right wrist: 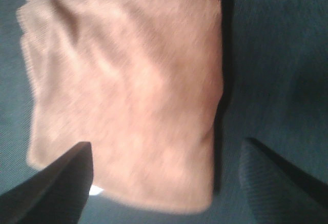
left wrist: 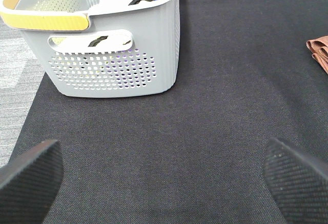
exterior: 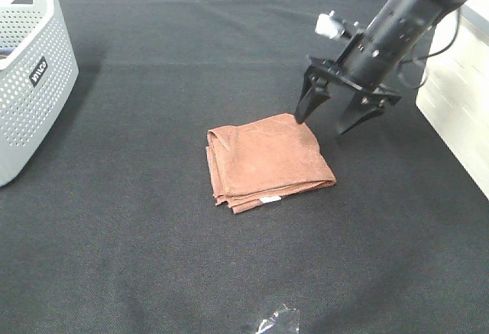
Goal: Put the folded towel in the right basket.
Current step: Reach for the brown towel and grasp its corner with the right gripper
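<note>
A folded reddish-brown towel lies flat on the black table, near the middle. It fills much of the right wrist view, and its corner shows in the left wrist view. My right gripper is open, just above the towel's far right corner, one finger over the cloth and the other beyond its edge. It holds nothing. My left gripper is open and empty over bare table, facing the grey basket. The right basket is only a pale edge at the right.
A grey perforated basket stands at the far left, with blue and dark items inside. A small piece of clear plastic lies at the table's front edge. The table's left edge shows in the left wrist view.
</note>
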You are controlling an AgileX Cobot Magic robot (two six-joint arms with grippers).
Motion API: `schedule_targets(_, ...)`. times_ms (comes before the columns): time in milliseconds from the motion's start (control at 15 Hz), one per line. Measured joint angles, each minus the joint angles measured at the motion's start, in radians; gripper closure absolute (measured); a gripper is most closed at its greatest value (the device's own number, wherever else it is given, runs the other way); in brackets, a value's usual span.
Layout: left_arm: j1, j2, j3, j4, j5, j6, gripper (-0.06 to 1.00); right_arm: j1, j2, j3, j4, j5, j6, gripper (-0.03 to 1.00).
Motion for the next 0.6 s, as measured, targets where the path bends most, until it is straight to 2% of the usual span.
schedule_targets(400, 0.0, 0.0, 0.0, 0.0, 0.0, 0.0, -0.05, 0.0, 0.132, -0.081, -0.019, -0.018, -0.025, 0.2)
schedule_targets(600, 0.0, 0.0, 0.0, 0.0, 0.0, 0.0, -0.05, 0.0, 0.149, -0.09, 0.033, -0.023, -0.033, 0.2)
